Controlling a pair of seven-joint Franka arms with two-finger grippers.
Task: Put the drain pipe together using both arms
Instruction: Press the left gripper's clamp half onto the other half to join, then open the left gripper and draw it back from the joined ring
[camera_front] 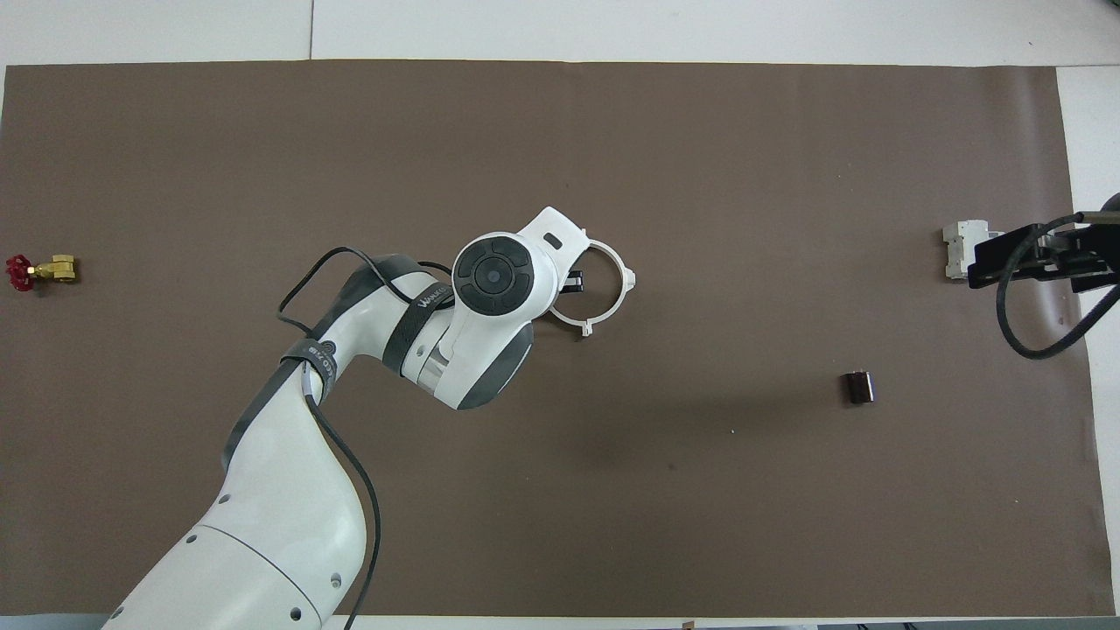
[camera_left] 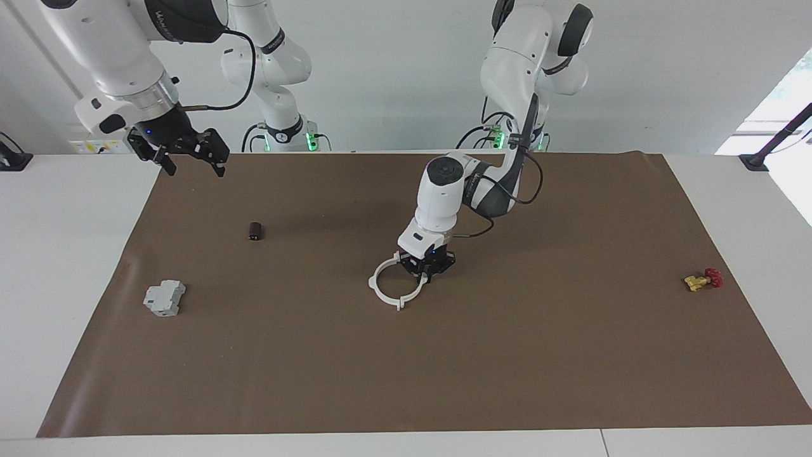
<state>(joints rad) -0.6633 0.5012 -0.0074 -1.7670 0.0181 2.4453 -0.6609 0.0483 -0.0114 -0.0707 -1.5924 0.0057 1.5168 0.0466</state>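
Observation:
The drain pipe [camera_left: 382, 293] is a thin white ring with small nubs, lying flat near the middle of the brown mat; it also shows in the overhead view [camera_front: 618, 289]. Both halves sit together as one ring. My left gripper [camera_left: 425, 275] is down at the ring's rim on the side toward the left arm's end, shut on the rim. In the overhead view the left arm's wrist hides most of this gripper [camera_front: 573, 281] and part of the ring. My right gripper [camera_left: 193, 166] is open and empty, raised over the mat's edge at the right arm's end, and waits [camera_front: 989, 258].
A grey boxy block [camera_left: 164, 298] [camera_front: 962, 249] lies near the right arm's end. A small dark cylinder [camera_left: 255, 231] [camera_front: 858, 387] lies nearer to the robots than the block. A yellow-and-red valve [camera_left: 703, 280] [camera_front: 39, 270] lies at the left arm's end.

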